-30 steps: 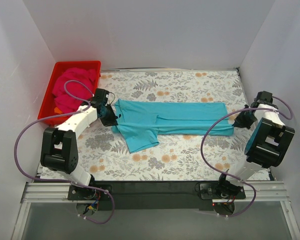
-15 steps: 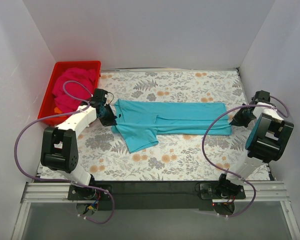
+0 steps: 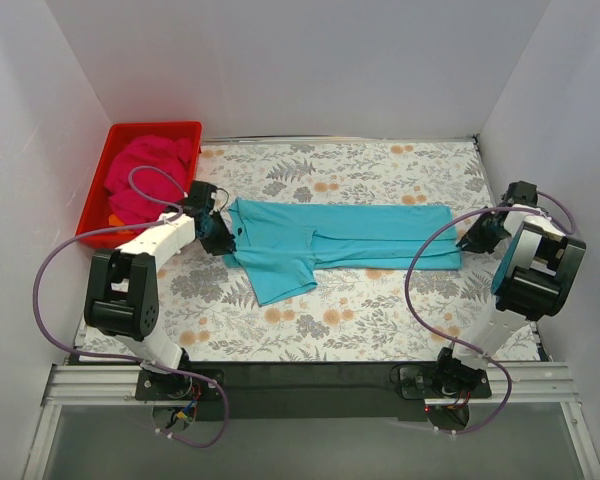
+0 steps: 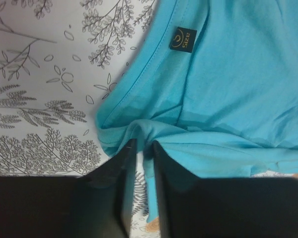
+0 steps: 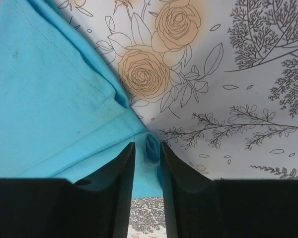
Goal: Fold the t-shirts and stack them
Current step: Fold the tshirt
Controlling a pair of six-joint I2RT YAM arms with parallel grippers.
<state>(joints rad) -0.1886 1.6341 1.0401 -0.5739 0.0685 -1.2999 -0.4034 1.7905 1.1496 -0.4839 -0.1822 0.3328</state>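
1. Viewing from above, we find the turquoise-blue short-sleeved cloth t-shirt [image 3: 350,238] lying flat on the floral-printed table cover [image 3: 380,320]. It is folded into a long band across the middle, with one sleeve sticking out toward the near edge.
2. The left gripper [image 4: 144,146] sits at the shirt's left end, at the neck edge. Its jaws stand narrowly spread, and a fold of turquoise cloth lies in the gap.
3. A small black square size label [image 4: 183,39] shows on the cloth just beyond the left gripper.
4. The right gripper [image 5: 148,146] sits at the shirt's right end. Its jaws stand narrowly spread around a small bunch of cloth.
5. The magenta-pink cloth t-shirt [image 3: 145,170] lies crumpled inside the red rectangular plastic tray [image 3: 155,127] at the far left.
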